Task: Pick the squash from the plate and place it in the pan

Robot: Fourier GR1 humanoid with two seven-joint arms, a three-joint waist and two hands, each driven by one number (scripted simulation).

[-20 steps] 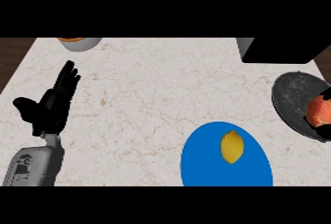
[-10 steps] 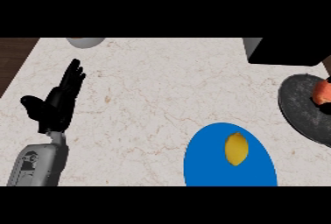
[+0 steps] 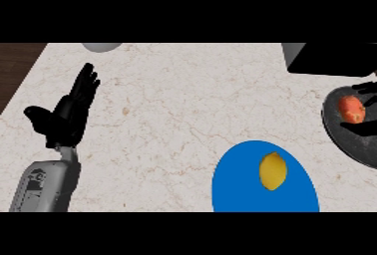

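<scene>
Left hand is sitting over the left part of the counter, fingers straight and pointing toward the far edge, thumb sticking out to the left. It's wide open and holding nothing, just resting there with its grey forearm coming in from the near edge.

Over on the right it's a lot harder to read. Black fingers of the right hand show at the right edge, around an orange-red thing, and the whole lot is over the pan. One dark finger runs above the orange-red thing and another dark bit sits below it, so it looks open around it, though most of that hand is cut off by the frame, so I honestly can't tell how it's posed beyond that.

Squash is yellow, oval, and lying on the blue plate at the near side, right of center. It's toward the far half of the plate, long way pointing near to far. Nothing is touching it. The pan is just to the right of the plate, dark grey, partly out of view.

At the far edge there's a grey round thing on the left, only partly showing, and a black box at the far right corner, behind the pan.
</scene>
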